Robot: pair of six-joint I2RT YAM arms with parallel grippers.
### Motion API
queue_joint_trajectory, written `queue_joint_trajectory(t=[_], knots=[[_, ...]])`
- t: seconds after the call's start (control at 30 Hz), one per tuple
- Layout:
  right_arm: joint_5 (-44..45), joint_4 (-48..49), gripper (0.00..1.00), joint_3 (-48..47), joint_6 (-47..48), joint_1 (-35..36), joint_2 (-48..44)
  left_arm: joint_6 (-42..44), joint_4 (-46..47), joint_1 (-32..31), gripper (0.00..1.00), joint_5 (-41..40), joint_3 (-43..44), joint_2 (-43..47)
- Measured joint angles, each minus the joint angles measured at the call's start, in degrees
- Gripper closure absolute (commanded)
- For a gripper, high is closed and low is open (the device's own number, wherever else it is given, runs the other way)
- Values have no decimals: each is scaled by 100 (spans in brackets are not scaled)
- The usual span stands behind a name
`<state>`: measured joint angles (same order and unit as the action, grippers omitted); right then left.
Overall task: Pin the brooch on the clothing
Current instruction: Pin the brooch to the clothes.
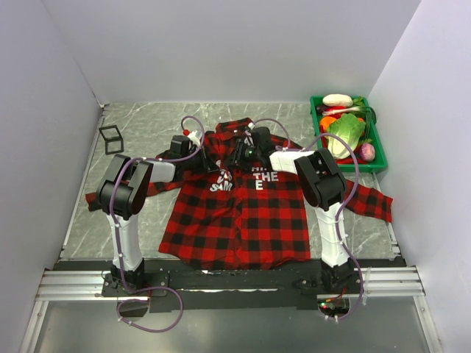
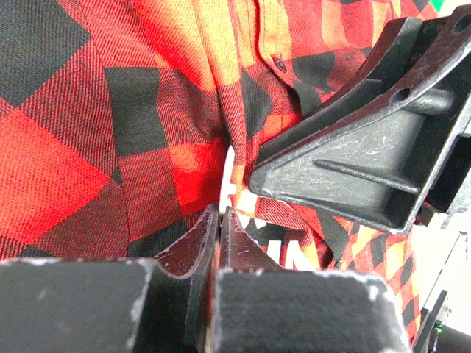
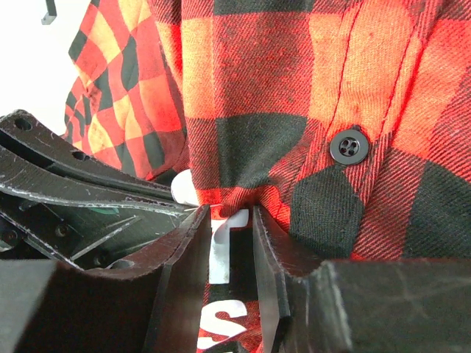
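Nearest the camera, both bases sit bolted at the table's [image 1: 147,125] near edge. From there the left arm [image 1: 121,191] rises to a raised elbow and folds its forearm rightward, while the right arm [image 1: 324,180] mirrors it, its forearm reaching leftward. Both wrists meet over the upper chest of the shirt [image 1: 243,213], which lies spread flat in mid-table with its collar at the far side and its sleeves out to either side. The left gripper [image 2: 218,217] has its fingers pressed almost together on a raised ridge of plaid cloth. The right gripper [image 3: 232,220] noses in from the opposite side just beside it, near a black button [image 3: 349,146]. Its fingers stand a narrow gap apart with puckered fabric at their tips – whether they actually pinch it cannot be told. White letters [image 1: 263,176] show beneath both. The brooch cannot be made out. Farther back, a green crate [image 1: 318,121] of toy vegetables [image 1: 346,132] sits at the right, and a black wire-frame cube [image 1: 110,138] at the left.
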<state>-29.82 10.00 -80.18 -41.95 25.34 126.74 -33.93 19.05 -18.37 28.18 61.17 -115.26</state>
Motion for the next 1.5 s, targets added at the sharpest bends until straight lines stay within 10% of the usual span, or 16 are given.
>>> queue_joint_trajectory(t=[1.5], knots=[[629,-420,64,-278,190,243,4,22,-44,-20,99,-20,44,-2]])
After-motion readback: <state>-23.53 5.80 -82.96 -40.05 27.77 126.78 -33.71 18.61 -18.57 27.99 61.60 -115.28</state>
